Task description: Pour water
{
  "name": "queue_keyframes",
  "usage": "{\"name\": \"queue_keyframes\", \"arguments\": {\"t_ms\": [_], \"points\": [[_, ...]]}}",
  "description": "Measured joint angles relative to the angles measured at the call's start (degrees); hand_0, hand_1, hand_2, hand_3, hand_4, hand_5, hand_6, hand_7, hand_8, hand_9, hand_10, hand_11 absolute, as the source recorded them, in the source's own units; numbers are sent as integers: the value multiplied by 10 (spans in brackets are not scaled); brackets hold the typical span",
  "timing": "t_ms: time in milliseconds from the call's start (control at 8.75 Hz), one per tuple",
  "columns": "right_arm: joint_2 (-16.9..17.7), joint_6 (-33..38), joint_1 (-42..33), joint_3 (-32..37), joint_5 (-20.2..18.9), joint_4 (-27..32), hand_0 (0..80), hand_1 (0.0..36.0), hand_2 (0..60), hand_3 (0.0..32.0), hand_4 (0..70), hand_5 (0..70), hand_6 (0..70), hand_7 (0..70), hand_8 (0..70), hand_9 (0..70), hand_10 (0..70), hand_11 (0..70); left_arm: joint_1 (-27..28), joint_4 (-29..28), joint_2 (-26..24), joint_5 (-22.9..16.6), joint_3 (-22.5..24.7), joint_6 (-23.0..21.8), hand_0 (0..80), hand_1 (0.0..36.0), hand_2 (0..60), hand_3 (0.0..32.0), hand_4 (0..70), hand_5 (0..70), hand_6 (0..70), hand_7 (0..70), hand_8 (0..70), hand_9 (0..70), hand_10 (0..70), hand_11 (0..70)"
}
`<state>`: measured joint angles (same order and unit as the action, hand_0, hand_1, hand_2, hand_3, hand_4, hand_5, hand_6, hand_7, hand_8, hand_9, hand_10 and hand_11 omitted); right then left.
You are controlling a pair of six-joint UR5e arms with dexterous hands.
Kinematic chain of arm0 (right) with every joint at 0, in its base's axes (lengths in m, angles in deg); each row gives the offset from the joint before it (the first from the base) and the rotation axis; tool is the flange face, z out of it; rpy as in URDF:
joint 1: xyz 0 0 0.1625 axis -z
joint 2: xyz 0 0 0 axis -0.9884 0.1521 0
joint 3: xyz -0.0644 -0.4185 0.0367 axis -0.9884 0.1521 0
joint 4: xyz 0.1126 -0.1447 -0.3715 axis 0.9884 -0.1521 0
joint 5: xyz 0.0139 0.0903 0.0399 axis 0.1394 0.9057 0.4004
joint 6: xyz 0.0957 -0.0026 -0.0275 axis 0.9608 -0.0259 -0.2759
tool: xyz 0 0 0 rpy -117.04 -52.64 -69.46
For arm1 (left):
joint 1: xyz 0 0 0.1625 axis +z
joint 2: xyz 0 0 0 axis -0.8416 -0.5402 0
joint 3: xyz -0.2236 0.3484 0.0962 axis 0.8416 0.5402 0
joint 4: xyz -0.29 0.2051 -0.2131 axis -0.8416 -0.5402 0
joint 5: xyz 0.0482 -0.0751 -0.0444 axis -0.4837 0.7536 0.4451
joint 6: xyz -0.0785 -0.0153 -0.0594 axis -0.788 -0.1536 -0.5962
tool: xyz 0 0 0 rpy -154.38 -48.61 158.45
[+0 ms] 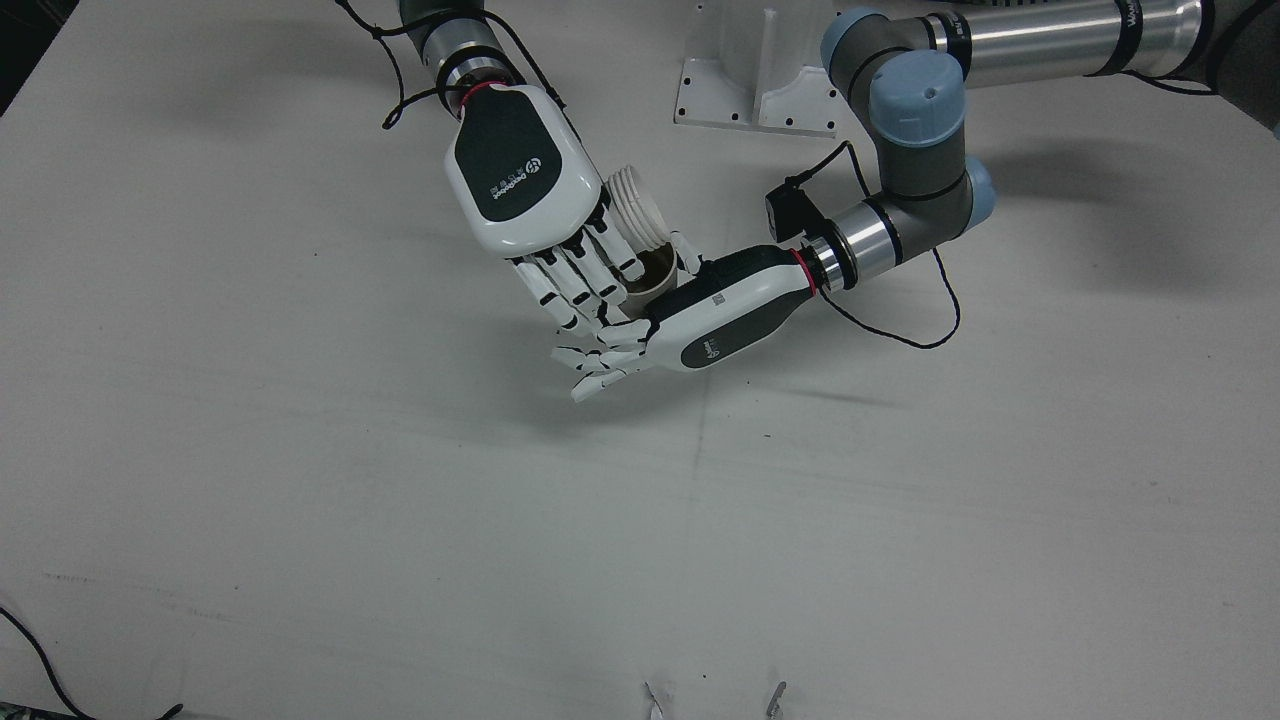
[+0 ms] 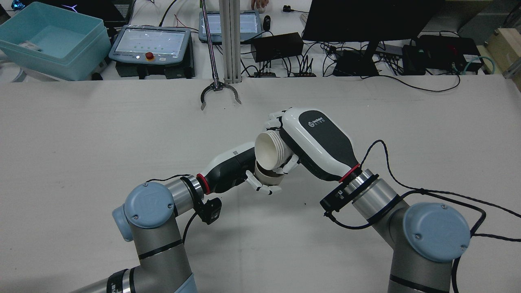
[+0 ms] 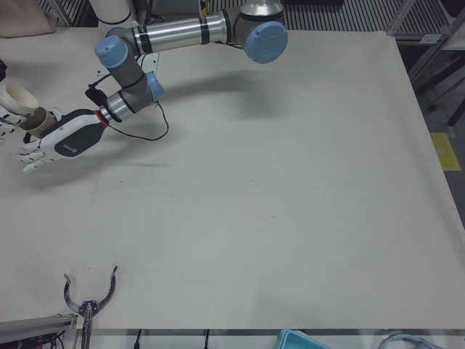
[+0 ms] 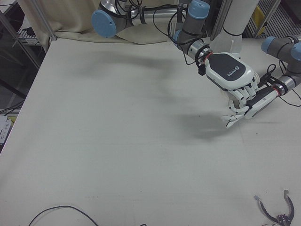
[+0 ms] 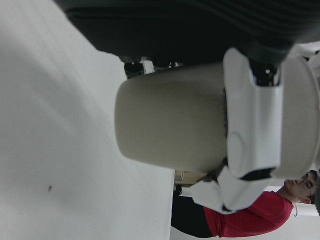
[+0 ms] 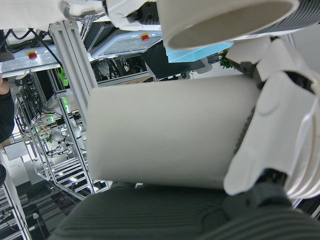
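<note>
My left hand [image 1: 700,320] is shut on a beige cup [image 1: 652,274] and holds it upright just above the table. My right hand [image 1: 520,170] is shut on a white ribbed cup [image 1: 634,204], tilted with its mouth over the beige cup. In the rear view the white cup [image 2: 270,150] lies on its side right above the beige cup [image 2: 266,176], between the left hand [image 2: 232,165] and the right hand [image 2: 317,142]. The left hand view shows the beige cup [image 5: 170,120] up close. The right hand view shows the white cup [image 6: 165,132]. I see no water.
A white pedestal base [image 1: 760,80] stands just behind the hands. A metal claw tool [image 2: 220,91] hangs over the table's far edge. A black cable [image 1: 900,330] loops beside the left wrist. Wide bare table [image 1: 400,520] lies on the operators' side.
</note>
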<state>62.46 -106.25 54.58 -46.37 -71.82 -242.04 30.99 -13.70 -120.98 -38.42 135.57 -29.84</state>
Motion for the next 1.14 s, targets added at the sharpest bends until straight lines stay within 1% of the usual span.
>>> {"name": "queue_keyframes", "arguments": {"t_ms": [114,229,343,457,571,686,800,914,1029,1143], "points": [[-10,-1,2,7,0,0,586,360,600,0,406,700,469,461,438,567,240,375,-1,0,0,0,0,0,610,360,600,0,244,700,34,244,0,34,79,153],[-13,0,-8,3,3,0,593,360,600,0,430,700,474,468,438,567,236,369,-4,1,0,0,1,-2,599,360,600,0,242,700,33,240,0,34,79,153],[-8,16,-35,-7,6,0,595,360,600,0,441,700,477,465,429,553,230,360,-17,1,2,-1,7,-4,591,360,600,0,237,700,28,235,0,33,79,153],[6,65,-76,-13,9,0,597,360,600,0,445,700,469,461,425,548,227,356,-42,4,6,-2,16,-10,590,360,600,0,235,700,21,230,0,32,79,154],[22,126,-119,-12,11,-1,603,360,600,0,449,700,469,462,423,546,223,350,-71,8,23,-2,23,-26,588,360,600,0,233,700,14,225,0,31,80,154],[38,190,-159,-10,18,-1,611,360,600,0,442,700,463,454,415,535,214,338,-103,10,48,-1,26,-47,593,360,600,0,234,700,19,230,0,32,81,156],[57,262,-187,-8,38,-1,606,360,600,0,435,700,460,443,420,540,216,340,-136,8,85,1,30,-68,597,360,600,0,232,700,19,231,0,32,83,159],[76,330,-201,-7,65,-1,603,360,600,0,419,700,446,426,421,542,211,333,-168,-5,132,3,36,-87,591,360,600,0,234,700,20,231,0,32,83,159],[93,393,-208,1,96,1,605,360,600,0,406,700,446,423,426,550,214,336,-201,-23,181,4,41,-104,581,360,600,0,232,700,17,228,0,31,84,160],[100,466,-207,32,121,4,586,349,600,0,392,700,439,419,440,570,228,355,-227,-40,219,5,43,-113,563,360,600,0,241,700,21,228,0,31,84,158]]}}
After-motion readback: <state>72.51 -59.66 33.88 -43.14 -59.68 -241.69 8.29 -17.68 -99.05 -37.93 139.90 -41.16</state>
